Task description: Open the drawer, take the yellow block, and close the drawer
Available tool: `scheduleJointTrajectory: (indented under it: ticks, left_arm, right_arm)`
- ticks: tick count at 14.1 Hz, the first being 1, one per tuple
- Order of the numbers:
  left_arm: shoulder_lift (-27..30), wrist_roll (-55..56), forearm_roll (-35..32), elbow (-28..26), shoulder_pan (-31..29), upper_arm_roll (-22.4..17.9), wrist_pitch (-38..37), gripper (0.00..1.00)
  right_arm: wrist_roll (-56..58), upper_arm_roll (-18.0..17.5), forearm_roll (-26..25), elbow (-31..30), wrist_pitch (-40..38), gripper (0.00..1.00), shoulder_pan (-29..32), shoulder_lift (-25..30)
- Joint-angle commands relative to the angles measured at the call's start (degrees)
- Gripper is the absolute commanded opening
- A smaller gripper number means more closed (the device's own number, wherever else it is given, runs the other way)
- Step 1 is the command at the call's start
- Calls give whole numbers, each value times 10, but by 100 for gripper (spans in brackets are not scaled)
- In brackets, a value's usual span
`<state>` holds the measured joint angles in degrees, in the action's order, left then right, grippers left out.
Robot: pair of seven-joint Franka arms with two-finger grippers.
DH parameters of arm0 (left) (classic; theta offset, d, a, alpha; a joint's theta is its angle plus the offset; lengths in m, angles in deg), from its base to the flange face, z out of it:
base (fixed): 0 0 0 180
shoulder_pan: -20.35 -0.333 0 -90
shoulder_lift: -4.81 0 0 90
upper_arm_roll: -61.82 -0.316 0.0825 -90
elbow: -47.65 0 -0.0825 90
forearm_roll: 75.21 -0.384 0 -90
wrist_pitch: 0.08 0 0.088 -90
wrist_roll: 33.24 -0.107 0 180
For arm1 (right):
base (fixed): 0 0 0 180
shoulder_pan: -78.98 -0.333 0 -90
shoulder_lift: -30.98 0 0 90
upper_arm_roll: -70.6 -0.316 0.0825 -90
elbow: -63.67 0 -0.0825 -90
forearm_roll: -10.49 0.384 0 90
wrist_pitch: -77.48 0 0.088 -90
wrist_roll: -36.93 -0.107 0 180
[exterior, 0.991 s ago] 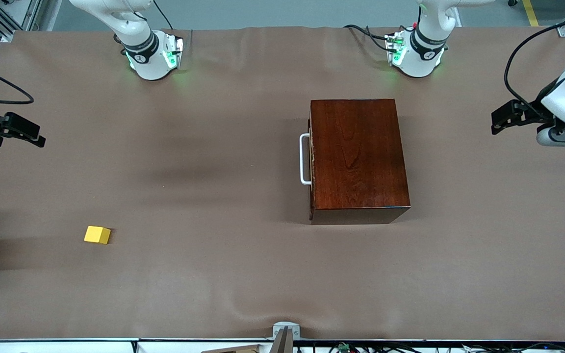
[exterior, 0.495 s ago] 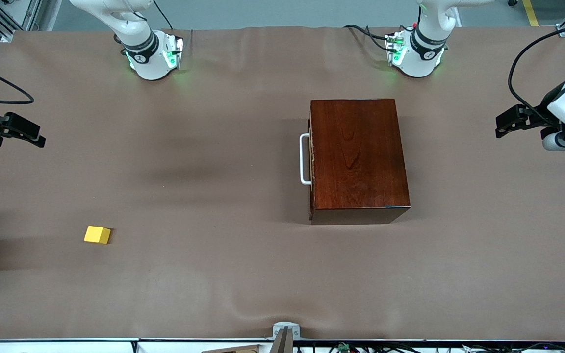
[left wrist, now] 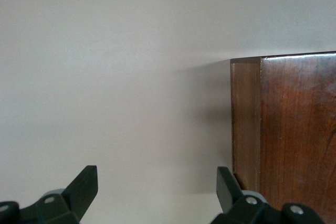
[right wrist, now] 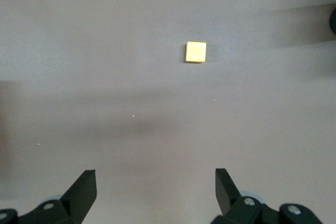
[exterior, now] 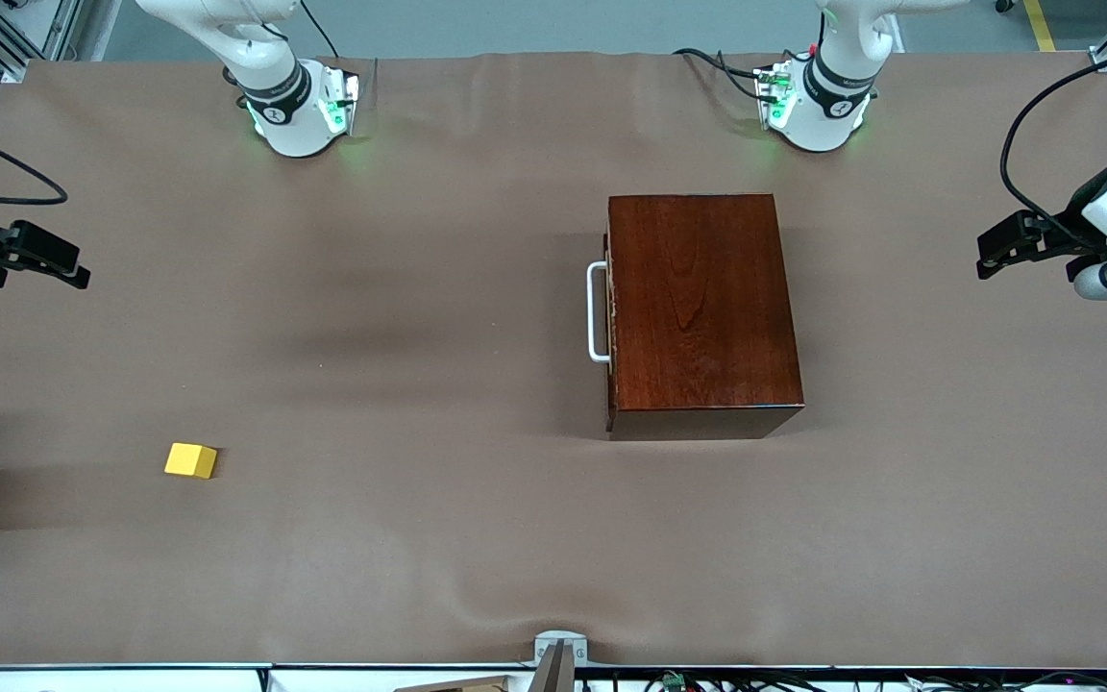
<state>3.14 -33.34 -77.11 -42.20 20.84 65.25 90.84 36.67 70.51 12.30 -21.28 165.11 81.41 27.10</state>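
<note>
Currently both grippers, left (exterior: pixel 991 252) and right (exterior: pixel 73 274), are hanging spread and empty; drawer (exterior: pixel 610 312) is sitting shut, block (exterior: pixel 190 460) lying near the right arm's end.

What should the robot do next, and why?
Probably bring the left gripper over to the white handle. The drawer is shut, neither open gripper holds anything, and the yellow block sits on the table toward the right arm's end, nearer the front camera. The right gripper waits.
</note>
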Motion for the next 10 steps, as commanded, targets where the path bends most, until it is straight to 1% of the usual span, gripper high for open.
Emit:
scheduleJointTrajectory:
  ticks: [1, 10]
  left_arm:
    - [-2, -1, -10, 6, -5, 5, 0, 100]
    - [-1, 0, -5, 1, -5, 5, -8, 100]
  right_arm:
    - [-2, -1, -4, -6, 2, 100, -2, 6]
    - [-2, -1, -4, -6, 1, 100, -2, 6]
